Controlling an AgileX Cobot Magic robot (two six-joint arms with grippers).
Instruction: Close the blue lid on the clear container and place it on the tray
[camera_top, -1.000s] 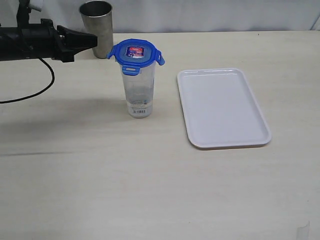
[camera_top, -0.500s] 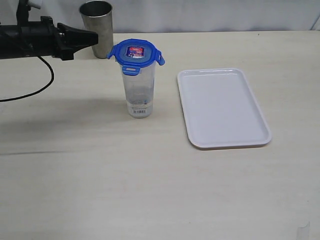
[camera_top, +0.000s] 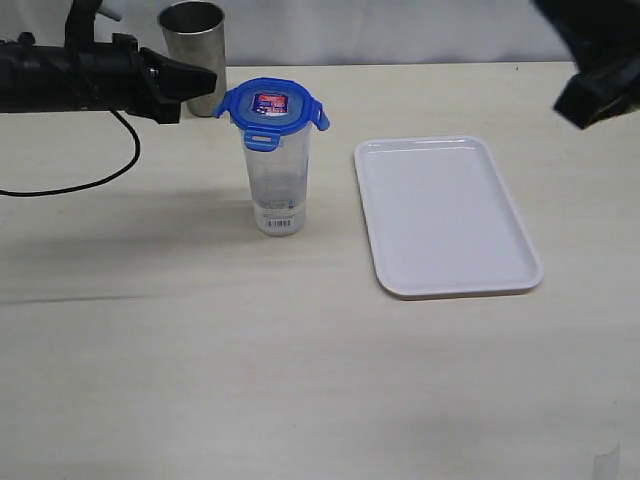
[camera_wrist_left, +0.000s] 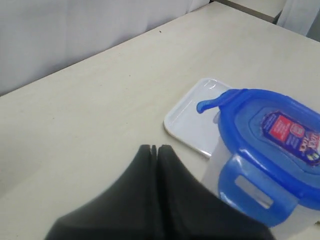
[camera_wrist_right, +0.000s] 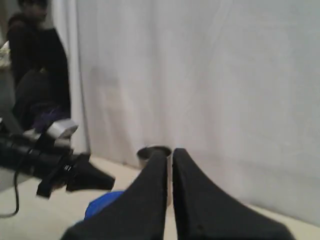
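My left gripper (camera_top: 208, 78) and right gripper (camera_wrist_right: 169, 154): both fully closed, holding nothing. The clear container (camera_top: 279, 185), blue lid (camera_top: 271, 105) resting on top, stands at nine o'clock of the tray (camera_top: 445, 215). Risk: my off-centre press topples it.

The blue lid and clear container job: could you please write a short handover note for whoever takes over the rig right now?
Left gripper: shut, empty, level with the blue lid, beside it.
Right gripper: shut, empty, raised above the table.
Clear container: upright on the table, left of the tray, apart from it; lid on top, side flaps sticking out.
Done: lid set on.
Left: press flaps down, move container onto tray.
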